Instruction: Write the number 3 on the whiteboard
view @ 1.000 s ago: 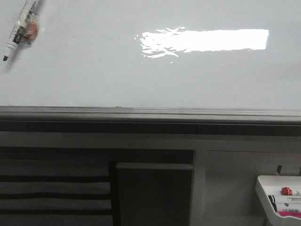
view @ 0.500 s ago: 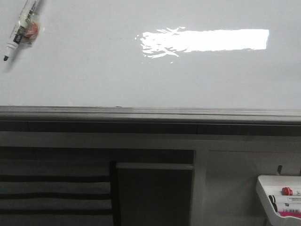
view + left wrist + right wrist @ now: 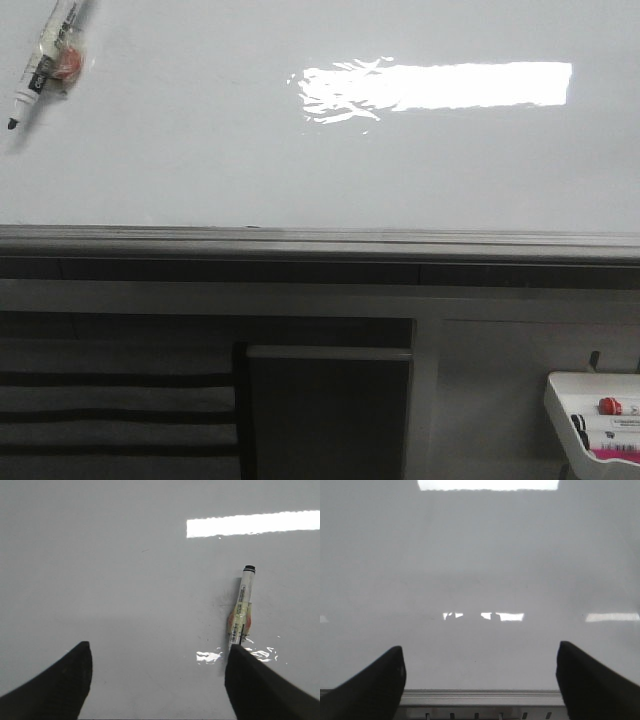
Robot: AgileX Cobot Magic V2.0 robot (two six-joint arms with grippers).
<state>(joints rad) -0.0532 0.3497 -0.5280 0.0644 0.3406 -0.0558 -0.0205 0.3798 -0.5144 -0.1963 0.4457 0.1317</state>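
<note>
Large glossy whiteboard (image 3: 200, 150), filling the upper half of the front view from 9 to 3 o'clock; bright rectangular glare toward 1 o'clock. Grey metal bottom rail running straight across at mid-height. Surface clean and unmarked in the front view. No number 3 visible in any view. Same white surface filling the left wrist view (image 3: 125, 580), with a strip of glare toward 1 o'clock. In the right wrist view (image 3: 480, 570), pale and blank, rail edge at 6 o'clock.
</note>
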